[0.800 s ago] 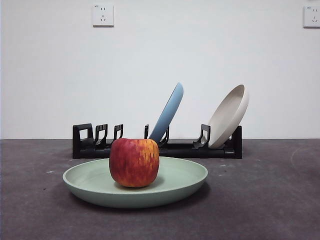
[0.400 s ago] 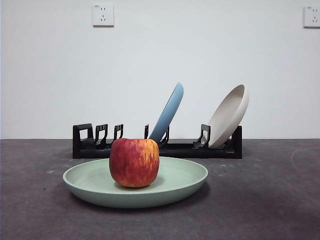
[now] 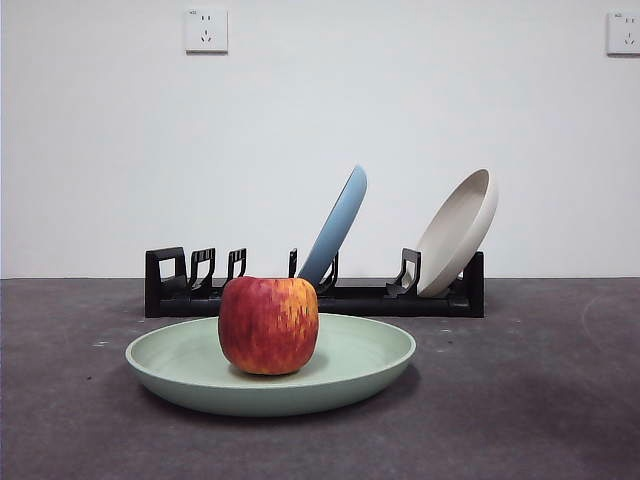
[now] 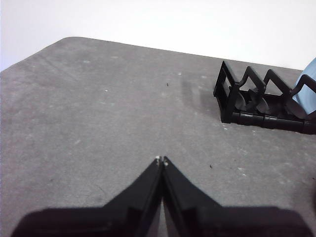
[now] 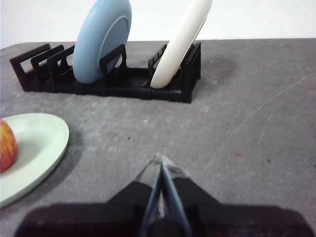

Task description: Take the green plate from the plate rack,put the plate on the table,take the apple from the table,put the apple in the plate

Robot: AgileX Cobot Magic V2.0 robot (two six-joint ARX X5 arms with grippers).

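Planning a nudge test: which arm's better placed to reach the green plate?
Right, probably. The right gripper, jaws shut, sees the green plate and apple nearby; the left gripper faces only bare table and the plate rack.

apple (image 5: 7, 146), green plate (image 5: 34, 148) cut by frame edge
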